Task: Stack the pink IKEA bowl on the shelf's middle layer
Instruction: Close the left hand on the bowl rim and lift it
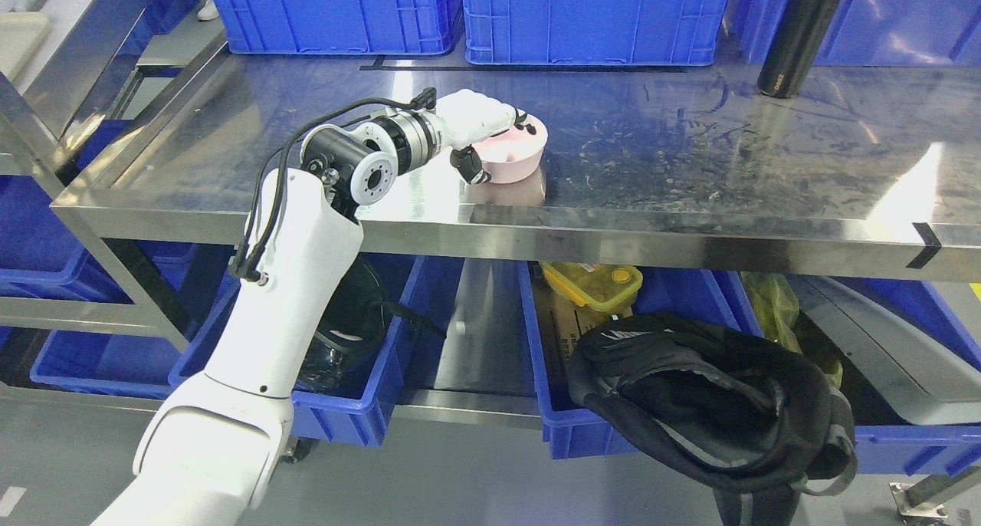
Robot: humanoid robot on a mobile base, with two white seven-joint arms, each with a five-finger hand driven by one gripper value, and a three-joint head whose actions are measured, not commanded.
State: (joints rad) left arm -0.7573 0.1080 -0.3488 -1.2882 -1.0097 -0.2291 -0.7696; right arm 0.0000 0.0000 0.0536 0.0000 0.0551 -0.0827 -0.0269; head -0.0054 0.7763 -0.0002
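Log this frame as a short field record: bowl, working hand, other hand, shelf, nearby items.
bowl: pink bowl, right side up near the shelf's front edge
working hand: left hand, fingers over the bowl, thumb at its side
other hand: not in view
shelf: steel shelf, scuffed
nearby items: black bottle at back right; blue crates behind

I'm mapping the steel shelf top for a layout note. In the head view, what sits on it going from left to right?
left hand → pink bowl → black bottle, far back right.
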